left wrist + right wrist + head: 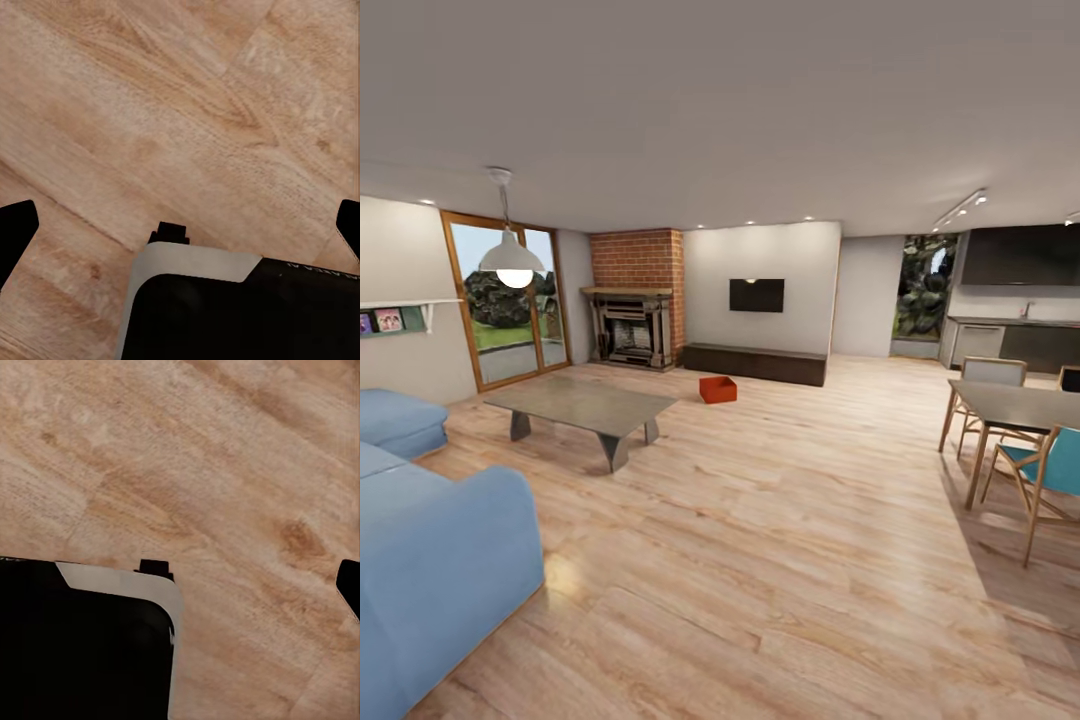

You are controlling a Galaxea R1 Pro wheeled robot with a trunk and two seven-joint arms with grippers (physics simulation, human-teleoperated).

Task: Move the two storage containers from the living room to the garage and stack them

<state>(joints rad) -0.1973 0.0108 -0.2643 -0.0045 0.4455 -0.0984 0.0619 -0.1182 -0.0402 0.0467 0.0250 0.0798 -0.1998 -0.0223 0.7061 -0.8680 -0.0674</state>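
Note:
I stand in the living room on light wood planks (780, 560). One orange-red storage container (717, 389) sits on the planks far ahead, in front of the long dark bench (755, 363) under the wall TV (756, 295). The brick fireplace (637, 300) is to its left. In the left wrist view my left gripper (180, 225) hangs open over the planks, its dark fingertips (16, 225) wide apart with nothing between them. One fingertip (349, 585) of my right gripper (180, 585) shows at the picture's edge, spread wide and empty. The garage is out of view.
A grey low table (582, 408) stands left of centre and a blue sofa (430, 540) sits near left. A dining table (1015, 405) with chairs (1045, 470) is at the right, with a kitchen counter (1010, 340) behind. My black and white base (225, 307) shows under both wrists.

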